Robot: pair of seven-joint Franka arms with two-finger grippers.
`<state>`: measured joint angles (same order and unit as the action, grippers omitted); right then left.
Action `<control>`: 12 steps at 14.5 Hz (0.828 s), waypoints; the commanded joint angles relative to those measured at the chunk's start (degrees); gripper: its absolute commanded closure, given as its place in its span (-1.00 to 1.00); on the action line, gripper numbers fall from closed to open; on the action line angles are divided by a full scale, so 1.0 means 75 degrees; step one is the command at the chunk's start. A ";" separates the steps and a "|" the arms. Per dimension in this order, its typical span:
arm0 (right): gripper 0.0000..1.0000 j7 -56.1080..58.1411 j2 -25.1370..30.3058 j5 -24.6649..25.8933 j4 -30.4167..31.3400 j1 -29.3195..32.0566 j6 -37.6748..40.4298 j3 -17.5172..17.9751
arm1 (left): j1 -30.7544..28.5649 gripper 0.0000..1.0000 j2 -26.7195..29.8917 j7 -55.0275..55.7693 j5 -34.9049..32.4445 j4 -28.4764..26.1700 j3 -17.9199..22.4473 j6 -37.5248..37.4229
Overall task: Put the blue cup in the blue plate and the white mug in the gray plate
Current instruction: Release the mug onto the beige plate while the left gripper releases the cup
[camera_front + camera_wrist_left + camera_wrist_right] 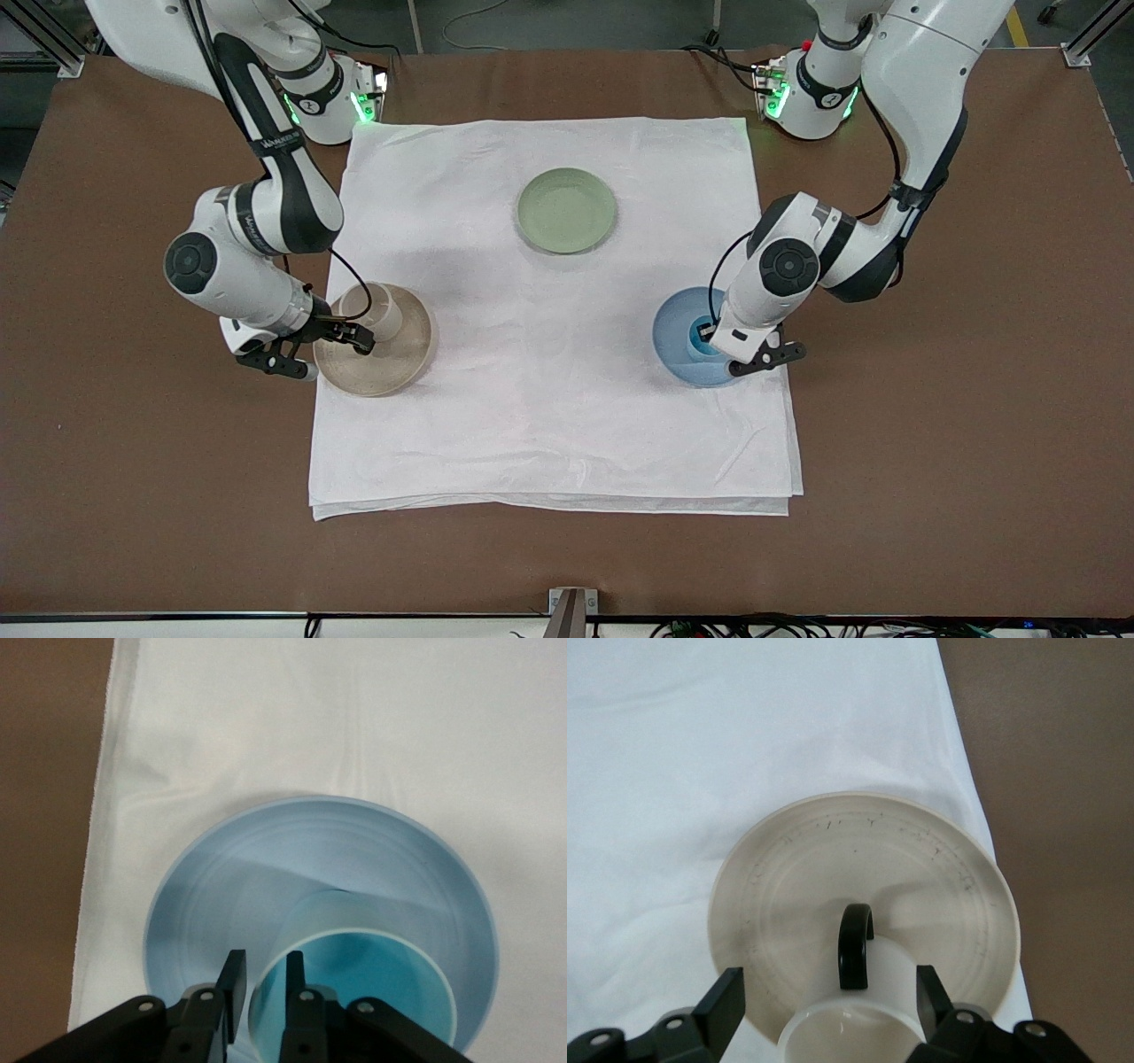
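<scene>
The blue cup (700, 344) stands upright in the blue plate (673, 337) toward the left arm's end of the table. My left gripper (706, 337) is down at the cup, slightly open, one finger inside the rim and one outside, small gaps on both sides in the left wrist view (gripper (263, 961), cup (372, 983), plate (266, 859)). The white mug (379, 310) stands upright on the gray plate (399, 363). My right gripper (361, 333) is open wide above it, fingers clear of its sides (gripper (828, 979), mug (890, 979), plate (833, 859)).
A sage-green plate (567, 210) sits empty, farther from the front camera, between the arms. All plates lie on a white cloth (549, 425) spread over the brown table (930, 443). The blue plate is near the cloth's edge.
</scene>
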<state>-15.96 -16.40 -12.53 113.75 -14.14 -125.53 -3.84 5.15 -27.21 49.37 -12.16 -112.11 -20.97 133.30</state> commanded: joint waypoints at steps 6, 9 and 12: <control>-1.00 0.2605 0.0136 0.1740 -0.4136 0.1426 0.5168 -0.0086 | -0.0135 -1.00 0.1542 -0.0041 -0.0090 0.2263 0.0077 -0.2801; -1.00 0.3101 0.0101 0.2209 -0.5400 0.1767 0.6164 -0.0086 | -0.0591 -1.00 0.1566 -0.1455 -0.0125 0.3847 0.0090 -0.4480; -1.00 0.3008 0.0101 0.2024 -0.5592 0.2084 0.6390 -0.0075 | -0.1223 -1.00 0.1975 -0.2898 -0.0055 0.4202 0.0066 -0.5210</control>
<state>6.55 -14.43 2.60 73.81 -0.11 -79.03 -5.25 -1.47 -12.83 33.43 -12.21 -82.65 -20.10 97.17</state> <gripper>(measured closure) 0.000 0.000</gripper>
